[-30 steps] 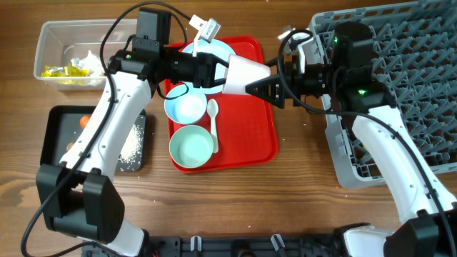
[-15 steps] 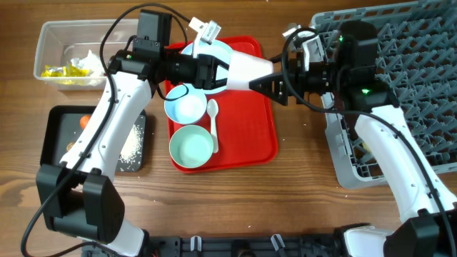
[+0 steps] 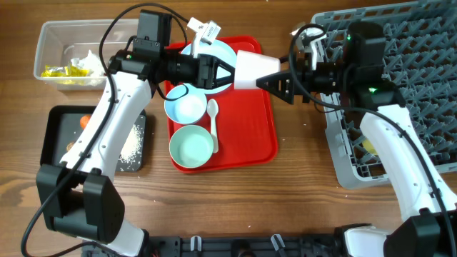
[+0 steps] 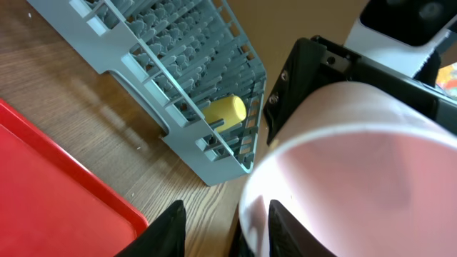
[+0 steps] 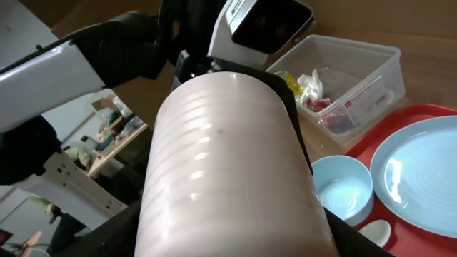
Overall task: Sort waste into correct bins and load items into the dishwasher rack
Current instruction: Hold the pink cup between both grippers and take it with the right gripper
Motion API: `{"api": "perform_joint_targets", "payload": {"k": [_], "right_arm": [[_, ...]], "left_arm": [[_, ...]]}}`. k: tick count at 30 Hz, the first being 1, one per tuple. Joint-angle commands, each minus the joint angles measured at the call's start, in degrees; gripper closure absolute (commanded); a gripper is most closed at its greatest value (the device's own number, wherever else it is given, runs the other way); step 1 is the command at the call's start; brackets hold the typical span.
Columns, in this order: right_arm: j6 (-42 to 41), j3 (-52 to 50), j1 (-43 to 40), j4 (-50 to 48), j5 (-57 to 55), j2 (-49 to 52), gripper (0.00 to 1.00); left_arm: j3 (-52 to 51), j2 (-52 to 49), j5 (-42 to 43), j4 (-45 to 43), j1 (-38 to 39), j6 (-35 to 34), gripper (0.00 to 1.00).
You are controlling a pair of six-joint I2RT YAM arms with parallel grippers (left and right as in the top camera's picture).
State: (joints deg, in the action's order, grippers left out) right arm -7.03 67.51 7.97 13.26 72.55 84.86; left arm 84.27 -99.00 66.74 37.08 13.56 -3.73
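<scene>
overhead: pink cup (image 3: 248, 69) over red tray (image 3: 250, 135), near rack (image 3: 341, 171) edge

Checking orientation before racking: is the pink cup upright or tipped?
Tipped on its side: seen from overhead, the pink cup hangs level in the air above the red tray, clamped by the right pincer.

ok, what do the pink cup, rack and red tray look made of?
The pink cup looks plastic, smooth semi-gloss: soft highlight bands on its side. The rack is grey moulded plastic, matt, by its thin lattice and pegs. The red tray is probably plastic too, glossy, with a moulded raised rim.
</scene>
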Motion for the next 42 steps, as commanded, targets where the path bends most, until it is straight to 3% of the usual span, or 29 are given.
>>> {"api": "perform_joint_targets", "payload": {"k": [1, 3, 15, 37, 42], "right_arm": [[1.77, -0.15, 2.38, 0.04, -2.71, 0.44, 0.46], [1.75, -0.15, 2.54, 0.04, -2.71, 0.44, 0.46], [1.75, -0.15, 2.58, 0.04, -3.13, 0.44, 0.46], [3.23, -0.15, 2.58, 0.57, -5.81, 0.44, 0.44], [5.62, -0.15, 2.58, 4.83, -10.82, 0.44, 0.43]], "left_arm": [[0.7, -0.28, -0.42, -0.07, 0.22, 0.31, 0.77], [0.7, -0.28, -0.39, -0.09, 0.22, 0.28, 0.96], [0.7, -0.28, 3.23, -2.51, 0.22, 0.33, 0.96], [0.7, -0.28, 4.59, -17.07, 0.22, 0.74, 0.96], [0.72, -0.28, 4.59, -18.97, 0.15, 0.74, 0.96]]}}
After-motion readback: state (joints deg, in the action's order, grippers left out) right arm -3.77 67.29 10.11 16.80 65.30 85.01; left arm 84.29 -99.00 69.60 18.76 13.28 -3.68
